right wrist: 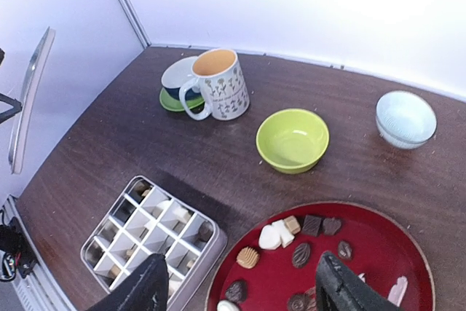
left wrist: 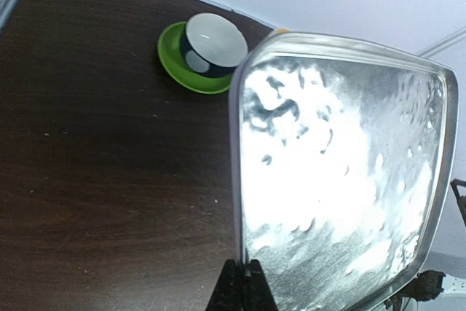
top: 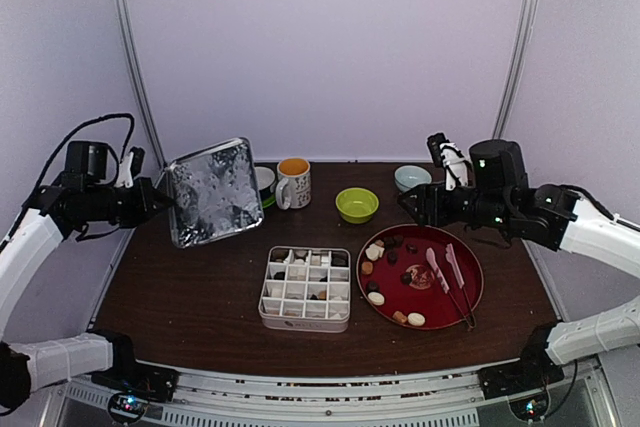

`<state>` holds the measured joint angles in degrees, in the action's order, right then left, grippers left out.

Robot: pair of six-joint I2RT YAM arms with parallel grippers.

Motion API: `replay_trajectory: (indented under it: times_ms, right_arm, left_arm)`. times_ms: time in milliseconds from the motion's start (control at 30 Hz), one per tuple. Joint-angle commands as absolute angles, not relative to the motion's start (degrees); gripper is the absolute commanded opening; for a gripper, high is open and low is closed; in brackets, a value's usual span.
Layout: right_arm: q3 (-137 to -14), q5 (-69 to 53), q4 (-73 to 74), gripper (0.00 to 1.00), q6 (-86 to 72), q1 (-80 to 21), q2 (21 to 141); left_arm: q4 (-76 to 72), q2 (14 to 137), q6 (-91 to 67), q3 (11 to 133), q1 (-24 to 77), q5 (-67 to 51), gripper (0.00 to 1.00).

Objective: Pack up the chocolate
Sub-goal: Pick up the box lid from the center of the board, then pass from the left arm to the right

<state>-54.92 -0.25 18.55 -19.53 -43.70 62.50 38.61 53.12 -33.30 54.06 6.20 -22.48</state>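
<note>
No writing, label or number I can read, mug [right wrist: 218,87] shows small flower drawings (letters below too small to read), lid [left wrist: 342,172] plain shiny metal

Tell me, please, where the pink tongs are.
Top view: the pink tongs lie on the right half of the red plate, beside the chocolates.

The top camera looked down from above and behind the arm bases toward the back wall, covering the whole table [top: 190,297]. The left wrist camera sat close against the lid [left wrist: 342,172]. The right wrist camera looked down from higher up, sharing the tin [right wrist: 198,271], mug [right wrist: 218,89] and chocolates [right wrist: 271,237] with the top view.
</note>
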Motion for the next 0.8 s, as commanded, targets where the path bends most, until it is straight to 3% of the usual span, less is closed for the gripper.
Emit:
replay_trajectory:
  times_ms: [0,100,167,200,233,467,767]
  right_arm:
    - [-52.4,5.3,12.0,0.71,-9.9,-43.9,60.3]
    - [-55.3,6.6,16.1,0.71,-5.8,-43.8,60.7]
    - [-59.3,1.8,22.4,0.84,-1.8,-43.7,60.9]
    - [-60.6,-2.0,24.4,0.96,0.8,-43.6,60.6]
    - [-61.5,-4.4,25.3,0.99,2.8,-43.6,60.2]
    - [-64.1,-5.7,24.6,1.00,8.2,-44.7,59.9]
    - [-62.5,12.7,21.0,1.00,34.4,-60.7,61.3]
  left_arm:
    - [30.2,56.5,-34.4,56.6,11.8,-28.5,0.00]
    - [29.6,59.9,-33.6,58.7,16.2,-28.7,0.00]
    - [29.8,61.6,-33.2,60.0,17.4,-28.4,0.00]
    - [29.8,62.2,-33.1,60.2,17.7,-28.2,0.00]
    - [29.5,62.6,-33.1,60.5,17.9,-28.2,0.00]
    - [28.2,65.6,-32.4,61.9,19.1,-29.6,0.00]
    - [31.0,68.3,-31.7,64.5,19.2,-31.3,0.00]
